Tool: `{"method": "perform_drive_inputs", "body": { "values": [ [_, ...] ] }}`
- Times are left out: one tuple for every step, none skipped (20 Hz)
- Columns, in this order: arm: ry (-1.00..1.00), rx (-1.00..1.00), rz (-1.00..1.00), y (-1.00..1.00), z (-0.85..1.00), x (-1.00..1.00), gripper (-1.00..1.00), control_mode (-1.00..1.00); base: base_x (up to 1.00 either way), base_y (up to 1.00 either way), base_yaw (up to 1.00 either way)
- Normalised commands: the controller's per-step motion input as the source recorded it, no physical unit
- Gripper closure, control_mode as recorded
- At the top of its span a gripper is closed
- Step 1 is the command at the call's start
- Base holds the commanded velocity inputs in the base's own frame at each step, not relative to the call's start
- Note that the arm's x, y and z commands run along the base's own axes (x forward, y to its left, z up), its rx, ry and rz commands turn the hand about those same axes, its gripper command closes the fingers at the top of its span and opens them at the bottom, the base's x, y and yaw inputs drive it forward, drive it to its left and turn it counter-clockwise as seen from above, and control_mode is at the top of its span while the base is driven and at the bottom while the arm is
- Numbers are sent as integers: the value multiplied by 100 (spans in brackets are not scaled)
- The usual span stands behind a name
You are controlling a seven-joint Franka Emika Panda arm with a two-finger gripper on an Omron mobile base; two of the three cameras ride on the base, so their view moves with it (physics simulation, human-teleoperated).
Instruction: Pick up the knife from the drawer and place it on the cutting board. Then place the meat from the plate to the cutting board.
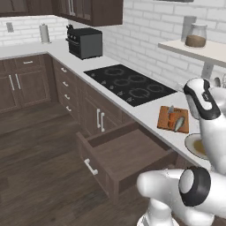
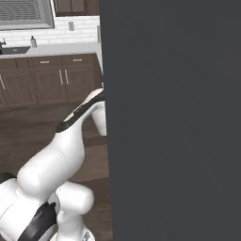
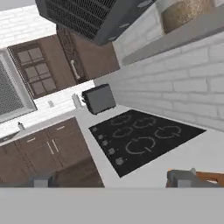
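Looking along my claw [image 3: 111, 181], I see its two dark fingertips [image 3: 42, 181] standing wide apart at the bottom of the hand view, spread with nothing between them. Beyond them lie the black glass cooktop [image 3: 144, 142] with its ring burners, set in the pale counter [image 3: 87, 131], a dark boxy toaster oven [image 3: 99, 98] at the far end, and the white brick wall [image 3: 175, 83] alongside. Just beside my right fingertip, a reddish-brown corner of the flat rectangular wooden cutting board [image 3: 212, 177] peeks in.

From the left base view, that board [image 1: 167, 121] lies on the counter just past the cooktop [image 1: 130, 84]. On it rests the slim grey-silver fish-like meat [image 1: 179, 123], lying lengthwise toward the board's near end. Beside it, toward the far end, lies a short grey piece that I take for the small orange-handled knife [image 1: 171, 110]; the handle is too small to tell apart from the wood. The round shallow plate with its pale grey rim [image 1: 190, 143] sits on the counter near the board, partly hidden behind my white arm [image 1: 207, 114]; what shows of its olive-brown centre is bare. The wide dark brown wooden drawer [image 1: 128, 152] stands pulled out below the counter, its silver bar handle [image 1: 90, 167] facing the floor side, and its visible bottom is bare.
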Motion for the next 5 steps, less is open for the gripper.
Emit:
{"method": "perform_drive_inputs", "body": {
  "values": [
    [-69,-11,0,31,100,-100,-100,-100,0,0,0],
    [-71,-11,0,26,100,-100,-100,-100,0,0,0],
    [-70,-11,0,25,100,-100,-100,-100,0,0,0],
    [-66,-9,0,19,100,-100,-100,-100,0,0,0],
    [-54,-4,0,11,100,-81,-100,-100,0,0,0]
  ]
}}
